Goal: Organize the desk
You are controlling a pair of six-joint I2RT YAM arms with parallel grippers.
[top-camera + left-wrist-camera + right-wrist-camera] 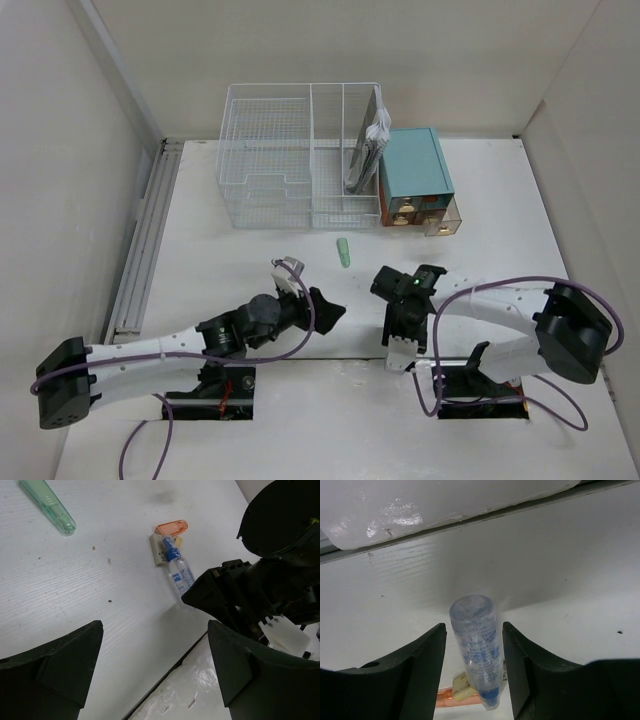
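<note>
The white desk [500, 200] fills the top view. A small clear bottle [476, 642] with blue print and a blue cap lies on it. My right gripper [474, 630] is open and low over the bottle, one finger on each side with a narrow gap to each. In the left wrist view the bottle [181, 572] lies beside an orange cap [172, 527] and a beige piece [158, 550]. In the top view my right gripper [398, 325] hides the bottle. My left gripper [155, 630] is open and empty, just left of it [330, 312].
A green pen [344, 252] lies in front of the white wire rack [270, 150], which holds papers [370, 140]. A teal drawer box [415, 165] stands to its right with one clear drawer [443, 222] pulled out. A seam [165, 680] crosses the desk near the arm bases.
</note>
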